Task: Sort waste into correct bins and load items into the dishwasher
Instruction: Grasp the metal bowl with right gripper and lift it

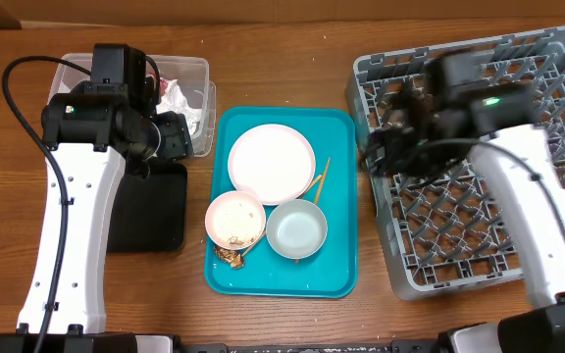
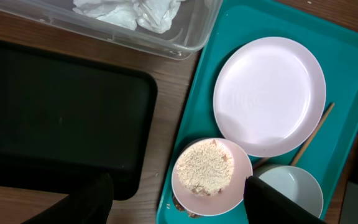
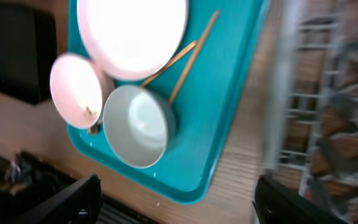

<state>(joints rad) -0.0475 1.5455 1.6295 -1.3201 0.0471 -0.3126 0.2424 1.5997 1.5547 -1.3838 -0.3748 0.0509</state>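
Observation:
On the teal tray (image 1: 341, 206) lie a white plate (image 1: 271, 157), a pink bowl (image 1: 234, 218) holding rice (image 2: 204, 168), a grey-white bowl (image 1: 296, 228) and two chopsticks (image 1: 319, 181). Brown scraps (image 1: 229, 255) sit beside the pink bowl. A crumpled napkin (image 1: 182, 98) lies in the clear tub (image 1: 199, 71), with the black tray (image 1: 150, 206) in front of it. My left gripper (image 2: 179, 205) hangs open to the left of the teal tray, between the tub and the pink bowl (image 2: 229, 196). My right gripper (image 3: 179, 202), blurred, is open and empty over the left wall of the grey rack (image 1: 479, 226).
Bare wooden table lies between the teal tray and the rack (image 3: 334, 112), and along the front edge. The black tray (image 2: 55, 118) is empty. Both arms stretch from the near edge on either side of the teal tray (image 3: 229, 124).

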